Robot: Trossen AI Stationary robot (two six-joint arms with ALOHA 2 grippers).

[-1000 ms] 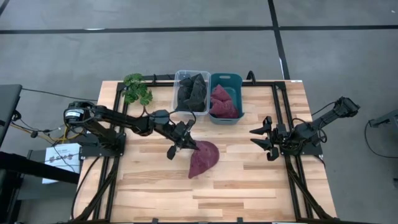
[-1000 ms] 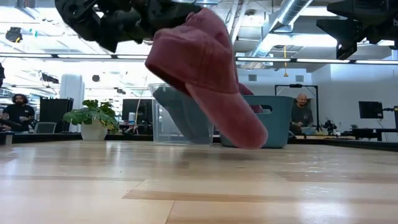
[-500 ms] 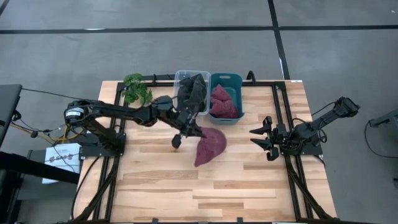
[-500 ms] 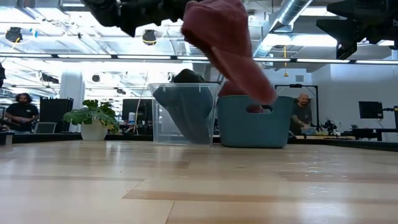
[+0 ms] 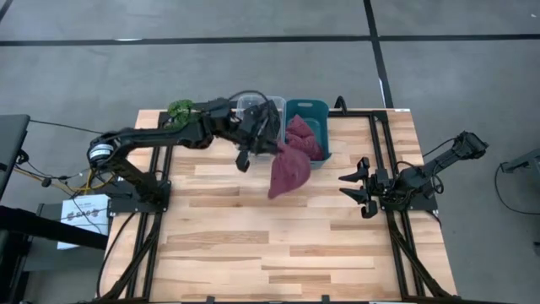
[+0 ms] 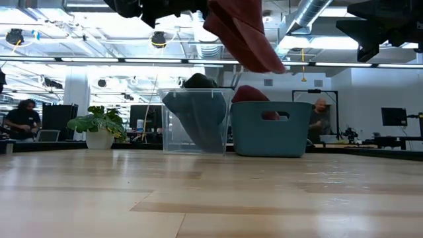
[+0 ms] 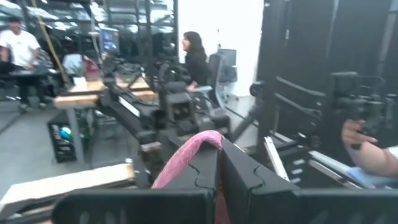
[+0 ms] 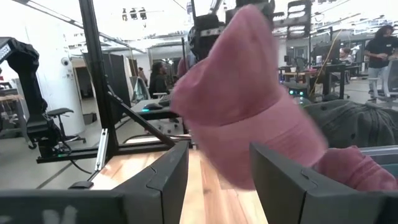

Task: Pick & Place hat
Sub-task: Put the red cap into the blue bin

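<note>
A light wooden table (image 5: 219, 245) fills the middle of the scene, standing on a grey floor in a large open workshop. Beyond the table's far edge the low view shows desks, monitors and a few people seated or standing well away from the robot.

At the far side of the table sit two bins side by side: a clear bin (image 5: 250, 108) holding dark hats, and to its right a teal bin (image 5: 307, 106) holding maroon hats. A small potted plant (image 5: 180, 110) stands to the left of the clear bin.

The left gripper (image 5: 268, 149) is clamped on the edge of a maroon hat (image 5: 288, 172), which hangs in the air clear of the table, just in front of the teal bin. By my judgement the pick is done and the carry nearly so; what is left is to bring the hat over the teal bin and release it.

The right gripper (image 5: 356, 188) waits at the table's right side, its fingers spread apart and holding nothing.
</note>
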